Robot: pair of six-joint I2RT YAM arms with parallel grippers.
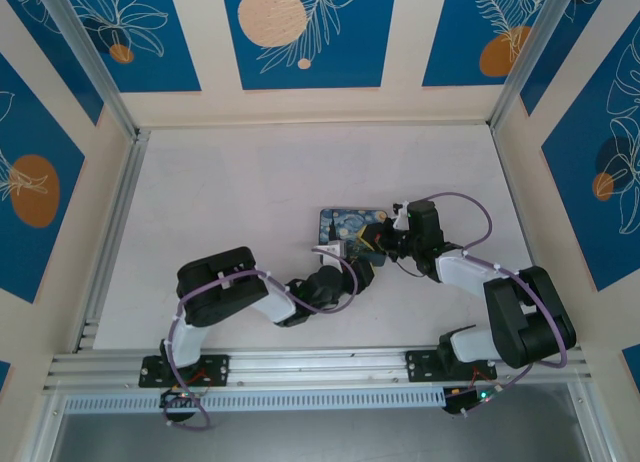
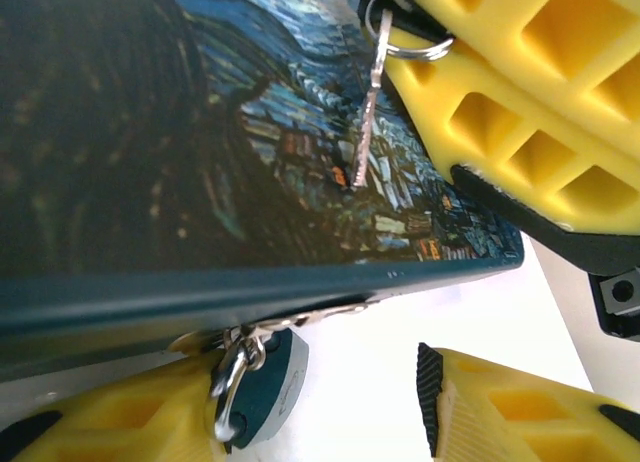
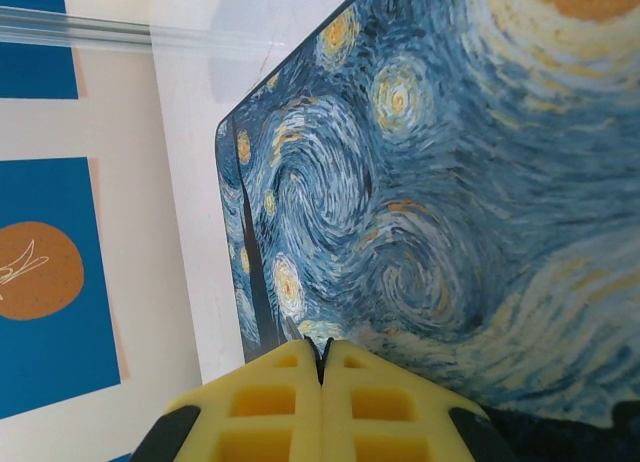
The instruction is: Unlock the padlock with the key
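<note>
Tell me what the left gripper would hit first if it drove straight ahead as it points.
Most likely the padlock, hanging between the left gripper's fingers, close to one of them; the painted box's front wall lies right behind. Depth is unclear.

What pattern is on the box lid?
Swirling blue-and-yellow starry-night painting; the box lid shows best in the right wrist view.

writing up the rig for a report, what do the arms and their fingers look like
Both arms, left arm and right arm, are chunky black housings joined by white links, each trailed by a thin purple cable. The fingers are yellow blocks with square recessed pockets, on black mounts.
</note>
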